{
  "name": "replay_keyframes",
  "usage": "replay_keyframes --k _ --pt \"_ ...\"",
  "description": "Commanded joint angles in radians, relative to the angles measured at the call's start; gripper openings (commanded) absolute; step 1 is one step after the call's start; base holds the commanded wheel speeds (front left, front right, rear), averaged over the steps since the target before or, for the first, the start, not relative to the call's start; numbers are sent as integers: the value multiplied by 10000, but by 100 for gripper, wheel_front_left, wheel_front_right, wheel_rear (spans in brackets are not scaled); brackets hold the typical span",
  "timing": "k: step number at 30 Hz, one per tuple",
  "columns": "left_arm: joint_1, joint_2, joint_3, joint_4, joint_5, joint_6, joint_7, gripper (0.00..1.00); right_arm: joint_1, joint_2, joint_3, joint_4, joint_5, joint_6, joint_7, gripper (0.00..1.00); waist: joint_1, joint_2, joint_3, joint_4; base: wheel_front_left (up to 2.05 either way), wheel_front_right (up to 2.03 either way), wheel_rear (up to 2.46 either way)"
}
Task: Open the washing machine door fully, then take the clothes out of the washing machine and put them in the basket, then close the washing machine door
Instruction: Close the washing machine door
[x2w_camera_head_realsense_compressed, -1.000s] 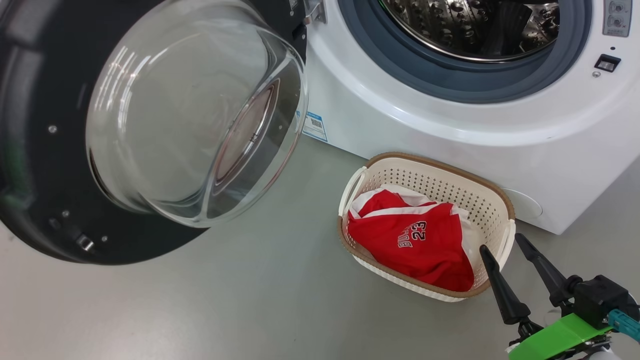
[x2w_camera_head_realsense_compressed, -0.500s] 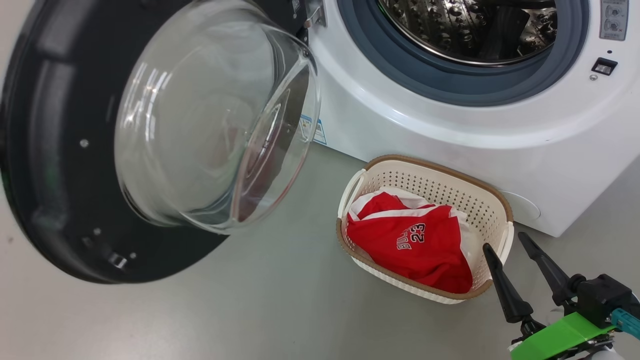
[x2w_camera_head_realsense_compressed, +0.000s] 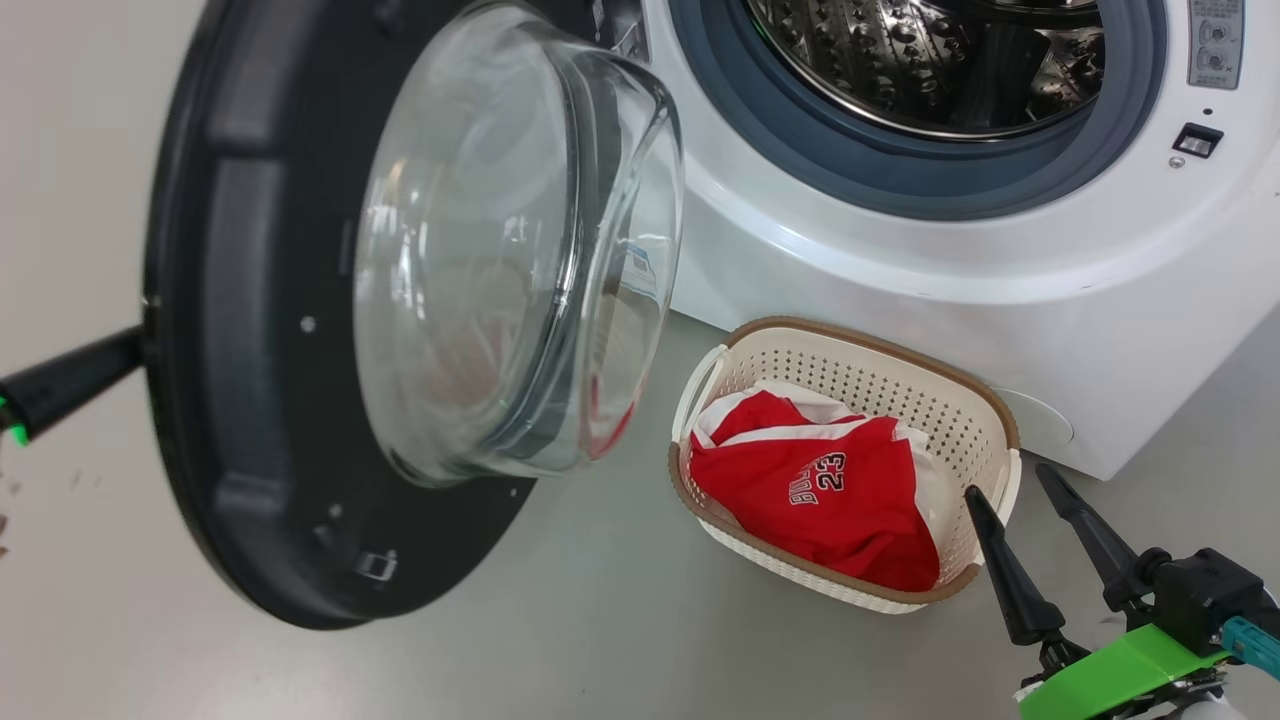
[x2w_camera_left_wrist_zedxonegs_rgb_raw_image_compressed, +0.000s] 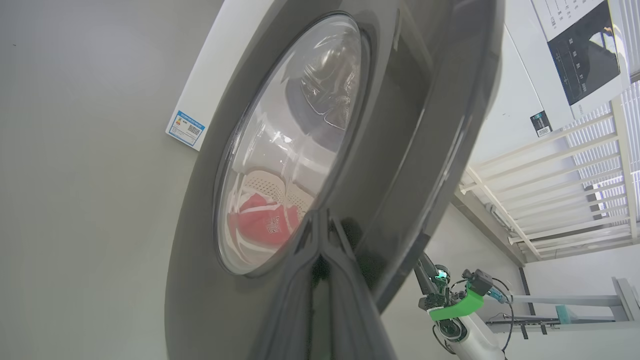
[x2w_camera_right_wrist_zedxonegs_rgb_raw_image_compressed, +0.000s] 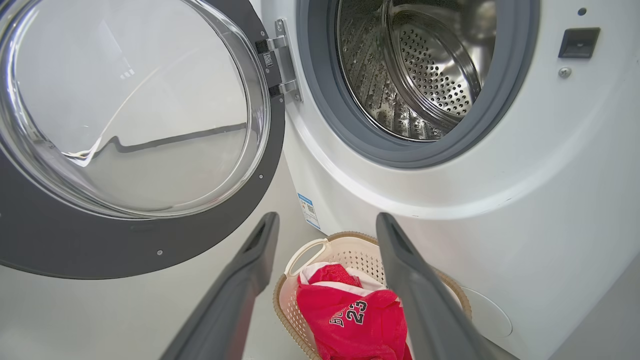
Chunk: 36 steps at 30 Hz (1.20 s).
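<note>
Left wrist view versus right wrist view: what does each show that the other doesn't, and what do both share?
Left wrist, not right: the glossy outer face of the door, the shut left pincer against it, the control panel, white railings. Right wrist, not left: the perforated drum, the hinge, the latch slot. Both: the door, the sticker, red clothes in the basket, the open right pincer.

The left gripper (x2w_camera_head_realsense_compressed: 125, 352) reaches in from the left at mid height, its two dark fingers (x2w_camera_left_wrist_zedxonegs_rgb_raw_image_compressed: 295, 285) pressed together into a single point aimed right. The right gripper (x2w_camera_head_realsense_compressed: 1005, 482) hangs low at the near right on a green bracket (x2w_camera_head_realsense_compressed: 1110, 675). Its fingers (x2w_camera_right_wrist_zedxonegs_rgb_raw_image_compressed: 250, 270) are spread wide, hold nothing, and point away and slightly left.
</note>
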Motion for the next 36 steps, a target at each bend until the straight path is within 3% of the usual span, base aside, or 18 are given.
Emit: replay_keyframes --k 1,21,36 --pt "-8 418 236 -435 -136 -141 138 0 -36 -94 164 -238 -105 73 -67 100 0 -1 -11 -4 0 0 0" --pt "-93 -584 -1353 -2547 -677 -141 -239 0 12 -14 64 -334 -155 73 -67 100 0 -1 5 -260 0 0 0" --pt "99 -270 -1418 -1961 -272 -142 -1546 0 28 4 -5 -340 -156 73 -67 100 0 -1 -66 -238 0 0 0"
